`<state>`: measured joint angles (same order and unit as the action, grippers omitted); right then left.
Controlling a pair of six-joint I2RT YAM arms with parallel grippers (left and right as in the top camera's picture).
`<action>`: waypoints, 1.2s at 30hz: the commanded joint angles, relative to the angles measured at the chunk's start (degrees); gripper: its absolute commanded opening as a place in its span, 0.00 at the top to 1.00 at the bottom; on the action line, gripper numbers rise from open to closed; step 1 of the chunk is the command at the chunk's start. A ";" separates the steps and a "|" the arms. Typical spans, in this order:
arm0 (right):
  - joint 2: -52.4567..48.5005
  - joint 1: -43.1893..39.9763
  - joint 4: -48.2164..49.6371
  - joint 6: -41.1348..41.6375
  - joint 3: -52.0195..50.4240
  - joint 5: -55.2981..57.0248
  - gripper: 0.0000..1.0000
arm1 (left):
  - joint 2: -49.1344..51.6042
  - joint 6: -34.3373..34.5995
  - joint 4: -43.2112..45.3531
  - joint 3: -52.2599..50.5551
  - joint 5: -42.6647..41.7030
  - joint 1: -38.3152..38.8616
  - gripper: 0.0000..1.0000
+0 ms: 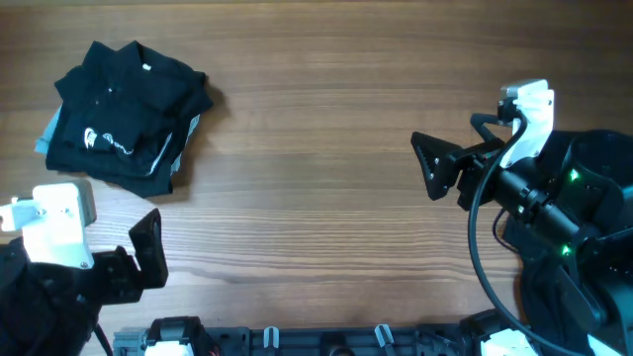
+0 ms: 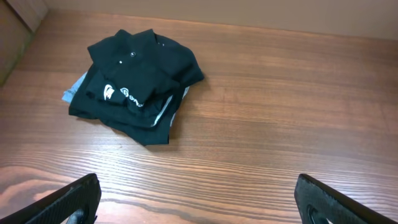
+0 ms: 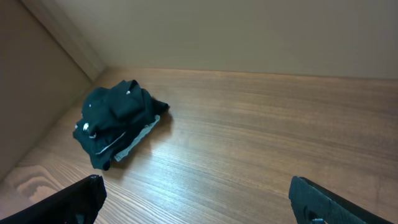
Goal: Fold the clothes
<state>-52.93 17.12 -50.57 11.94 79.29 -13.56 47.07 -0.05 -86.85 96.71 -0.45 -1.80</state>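
The clothes lie as a folded stack of black garments with small white logos at the far left of the wooden table. The stack also shows in the left wrist view and the right wrist view. A light blue-grey layer peeks out under the black fabric. My left gripper is open and empty near the front left edge, well short of the stack; in its own view its fingers frame bare wood. My right gripper is open and empty at the right side, far from the stack, its fingers over bare wood.
The wooden table spreads between the two arms. A black rail with clips runs along the front edge. A beige wall stands behind the table's far side.
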 commanded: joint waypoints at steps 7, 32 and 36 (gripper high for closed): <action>-1.44 0.04 -0.81 8.31 0.70 -1.68 0.00 | -0.04 0.96 -1.01 0.04 1.20 0.42 0.00; 31.89 -10.16 31.43 -17.99 -39.87 0.90 0.00 | -0.04 0.96 -1.01 0.04 1.20 0.42 0.00; 40.09 -10.14 36.68 -16.81 -51.41 1.33 0.00 | -0.04 0.96 -1.01 0.04 1.20 0.42 0.00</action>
<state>-18.83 7.27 -16.71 -4.89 35.53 -13.19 47.07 0.34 -87.90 96.71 0.19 -1.76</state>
